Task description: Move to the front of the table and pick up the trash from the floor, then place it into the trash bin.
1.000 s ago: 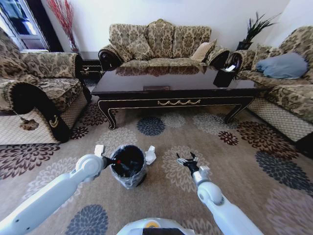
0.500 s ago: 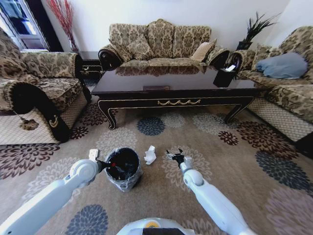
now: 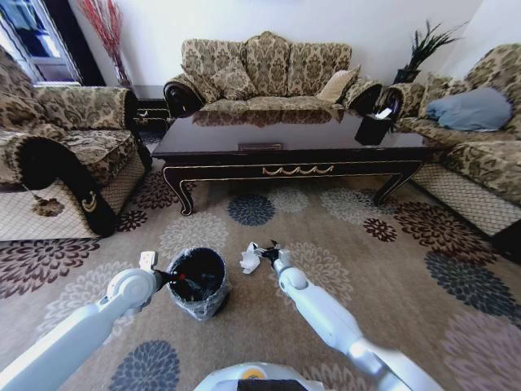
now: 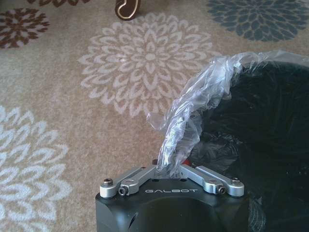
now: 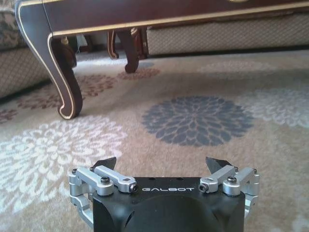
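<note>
The trash bin (image 3: 197,281), black and lined with a shiny bag, stands on the carpet in front of the table (image 3: 293,151). My left gripper (image 3: 171,277) is shut on the rim nearest it, and the left wrist view has the crinkled liner (image 4: 193,106) pinched at the left gripper (image 4: 169,166). A crumpled white tissue (image 3: 249,257), the trash, lies just right of the bin. My right gripper (image 3: 264,251) is open low over the carpet, touching or almost touching the tissue's right side. In the right wrist view the right gripper (image 5: 160,164) holds nothing between its black fingertips (image 5: 105,163).
The table's curved front leg (image 5: 63,72) stands ahead of the right gripper. Patterned sofas (image 3: 269,69) surround the table, with an armchair (image 3: 65,147) on the left and another sofa (image 3: 480,138) on the right. Open flowered carpet (image 3: 407,269) lies to the right.
The left gripper has dragged the bin a little to the left, away from the tissue. The right gripper has swung left across the carpet up to the tissue.
</note>
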Controlling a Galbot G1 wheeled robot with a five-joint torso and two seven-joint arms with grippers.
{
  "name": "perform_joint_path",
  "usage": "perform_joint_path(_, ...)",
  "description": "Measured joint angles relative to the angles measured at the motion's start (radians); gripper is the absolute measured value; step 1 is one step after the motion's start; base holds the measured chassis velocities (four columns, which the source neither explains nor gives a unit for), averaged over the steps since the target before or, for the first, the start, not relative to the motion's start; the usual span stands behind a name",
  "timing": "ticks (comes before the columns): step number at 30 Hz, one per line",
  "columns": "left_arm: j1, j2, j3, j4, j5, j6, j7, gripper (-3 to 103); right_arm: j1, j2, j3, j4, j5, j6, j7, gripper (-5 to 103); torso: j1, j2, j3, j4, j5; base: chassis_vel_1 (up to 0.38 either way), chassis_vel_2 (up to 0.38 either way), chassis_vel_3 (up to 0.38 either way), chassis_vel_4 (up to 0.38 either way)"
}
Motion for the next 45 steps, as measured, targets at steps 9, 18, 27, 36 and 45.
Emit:
perform_joint_path(9,0.057,-0.006,-0.042,-0.019,0.011,0.0,0.003,0,0.039,0.079,0.002,-0.171,-0.031,0.04,-0.04,100,0.0,0.0,0.0,-0.0001,0.0001,0.0,0.0,0.0,0.0)
perform_joint_path(18,0.082,-0.009,-0.047,-0.048,0.015,0.0,-0.001,0,0.094,0.146,0.066,-0.383,-0.067,0.113,-0.085,100,0.0,0.0,0.0,-0.0001,0.0002,0.0,0.0,0.0,0.0)
perform_joint_path(27,0.079,-0.007,-0.043,-0.059,0.014,0.0,-0.005,0,0.104,0.172,0.075,-0.474,-0.067,0.138,-0.115,97,0.0,0.0,0.0,-0.0002,0.0002,0.0,0.0,0.0,0.0)
perform_joint_path(36,0.075,-0.008,-0.04,-0.058,0.013,0.0,-0.008,0,0.103,0.18,0.064,-0.464,-0.073,0.144,-0.127,71,0.0,0.0,0.0,-0.0001,0.0002,0.0,0.0,0.0,0.0)
perform_joint_path(45,0.078,-0.016,-0.04,-0.057,0.014,0.0,-0.01,0,0.098,0.168,0.064,-0.45,-0.074,0.139,-0.122,32,0.0,0.0,0.0,-0.0001,0.0002,0.0,0.0,0.0,0.0)
